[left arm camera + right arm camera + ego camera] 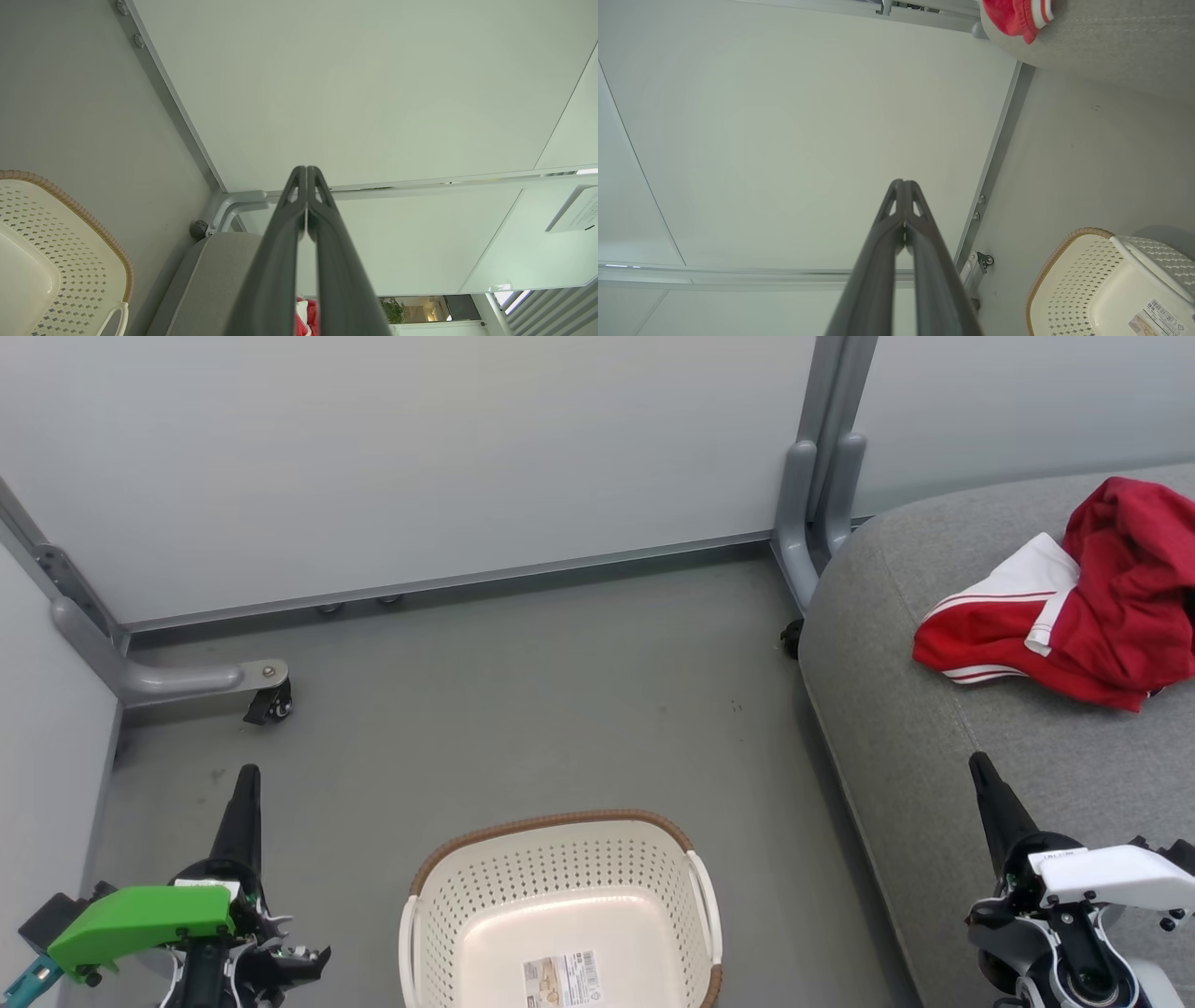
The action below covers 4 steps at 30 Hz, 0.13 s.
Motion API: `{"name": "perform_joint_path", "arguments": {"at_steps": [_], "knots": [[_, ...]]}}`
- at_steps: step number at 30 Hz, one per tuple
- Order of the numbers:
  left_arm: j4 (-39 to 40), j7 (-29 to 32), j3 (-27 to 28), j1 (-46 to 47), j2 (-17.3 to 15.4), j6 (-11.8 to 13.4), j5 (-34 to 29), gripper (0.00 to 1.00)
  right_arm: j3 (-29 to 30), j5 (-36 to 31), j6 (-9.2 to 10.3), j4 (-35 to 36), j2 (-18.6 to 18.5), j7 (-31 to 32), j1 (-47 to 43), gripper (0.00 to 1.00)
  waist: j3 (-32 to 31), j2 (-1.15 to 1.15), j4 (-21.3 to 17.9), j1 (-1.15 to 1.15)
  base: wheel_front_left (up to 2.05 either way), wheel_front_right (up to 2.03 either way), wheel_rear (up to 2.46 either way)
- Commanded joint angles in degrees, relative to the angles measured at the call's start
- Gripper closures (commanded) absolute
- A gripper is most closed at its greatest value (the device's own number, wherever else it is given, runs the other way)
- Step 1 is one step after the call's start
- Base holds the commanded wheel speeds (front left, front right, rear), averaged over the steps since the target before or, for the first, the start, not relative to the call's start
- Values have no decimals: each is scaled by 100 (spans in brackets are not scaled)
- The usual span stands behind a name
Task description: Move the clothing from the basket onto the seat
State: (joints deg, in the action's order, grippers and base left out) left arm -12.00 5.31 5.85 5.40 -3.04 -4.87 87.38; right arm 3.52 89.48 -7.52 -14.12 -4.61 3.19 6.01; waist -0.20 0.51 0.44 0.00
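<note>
The cream perforated basket (pixel 560 887) stands on the floor at the bottom centre, with nothing in it but a barcode label on its bottom. The red and white clothing (pixel 1074 597) lies crumpled on the light-grey seat (pixel 934 709) at the right. My left gripper (pixel 247 779) is shut and holds nothing, left of the basket. My right gripper (pixel 980 767) is shut and holds nothing, above the seat's front part, short of the clothing. In the wrist views the left gripper (pixel 306 169) and right gripper (pixel 902 182) show fingertips pressed together. The basket (pixel 1083 284) and clothing (pixel 1015 14) also appear there.
Pale partition panels (pixel 420 457) close off the back and left. Their grey feet with castors (pixel 266 695) stand on the floor at the left, and a grey post (pixel 822 495) stands beside the seat's corner. Grey floor (pixel 523 700) stretches between basket and panels.
</note>
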Motion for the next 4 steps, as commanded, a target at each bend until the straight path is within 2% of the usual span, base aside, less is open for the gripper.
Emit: {"name": "perform_joint_path", "arguments": {"at_steps": [1,4], "knots": [[31,28,40,112,2,-30,131,100,21,124,5,-10,-42,41,82,100,1,-46,-5,0,0,0,0],[32,70,57,118,7,-35,233,100,23,250,5,-23,-50,68,80,100,4,-47,-16,0,0,0,0]]}}
